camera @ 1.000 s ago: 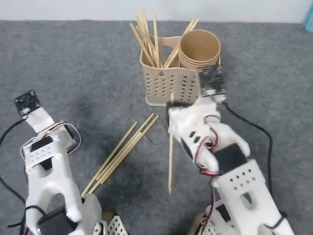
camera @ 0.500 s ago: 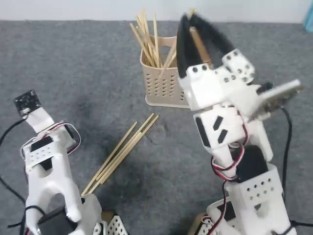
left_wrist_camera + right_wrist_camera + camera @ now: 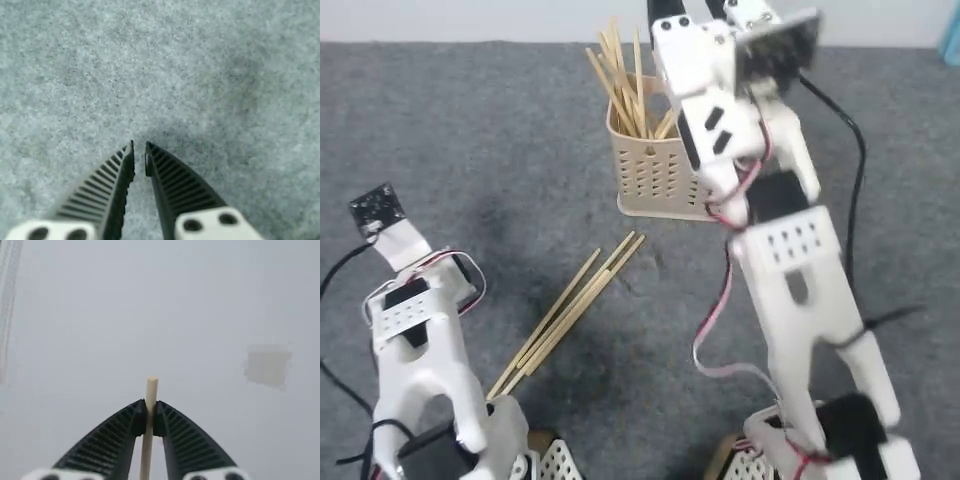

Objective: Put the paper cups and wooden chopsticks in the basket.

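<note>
A beige perforated basket [image 3: 655, 172] stands at the back of the grey mat, with several wooden chopsticks [image 3: 623, 75] upright in its left half. My right arm [image 3: 725, 110] rises over the basket's right half and hides it. In the right wrist view my right gripper [image 3: 150, 407] is shut on a wooden chopstick [image 3: 151, 387], aimed at a pale wall. A few more chopsticks [image 3: 570, 305] lie side by side on the mat in front of the basket. My left gripper [image 3: 139, 147] is shut and holds nothing, just above bare mat.
My left arm [image 3: 415, 330] sits folded at the near left corner, its camera board [image 3: 377, 210] sticking up. Cables run along the right arm. Open grey mat lies left of the basket and around the loose chopsticks.
My right arm lifted a single chopstick off the mat and swung up and back over the basket, now covering the paper cups there. The left arm stayed still.
</note>
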Robot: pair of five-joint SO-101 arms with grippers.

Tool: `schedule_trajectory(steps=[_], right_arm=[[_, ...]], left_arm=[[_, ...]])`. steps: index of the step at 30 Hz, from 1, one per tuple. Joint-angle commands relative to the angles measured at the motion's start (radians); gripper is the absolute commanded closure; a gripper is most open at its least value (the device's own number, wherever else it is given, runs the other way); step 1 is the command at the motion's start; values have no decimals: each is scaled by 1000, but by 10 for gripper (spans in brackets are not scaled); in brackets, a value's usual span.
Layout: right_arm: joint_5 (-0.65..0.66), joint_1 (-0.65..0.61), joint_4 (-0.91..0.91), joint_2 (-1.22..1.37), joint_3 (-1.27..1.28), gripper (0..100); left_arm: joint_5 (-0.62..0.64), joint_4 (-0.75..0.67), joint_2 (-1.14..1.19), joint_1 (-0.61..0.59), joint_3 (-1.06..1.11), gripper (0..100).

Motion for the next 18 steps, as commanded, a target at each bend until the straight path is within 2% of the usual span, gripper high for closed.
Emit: schedule_trajectory(steps=[1, 6, 15, 18], right_arm=[[-34, 42, -27, 16, 20, 991], [-255, 77, -25, -21, 204, 991], [-272, 21, -24, -36, 442, 991], [-272, 5, -21, -45, 436, 928]], left_arm=[[-9, 0, -6, 3, -42, 963], [-9, 0, -6, 6, -44, 963], [-9, -2, -6, 8, -44, 963], [-9, -2, -6, 8, -44, 963]])
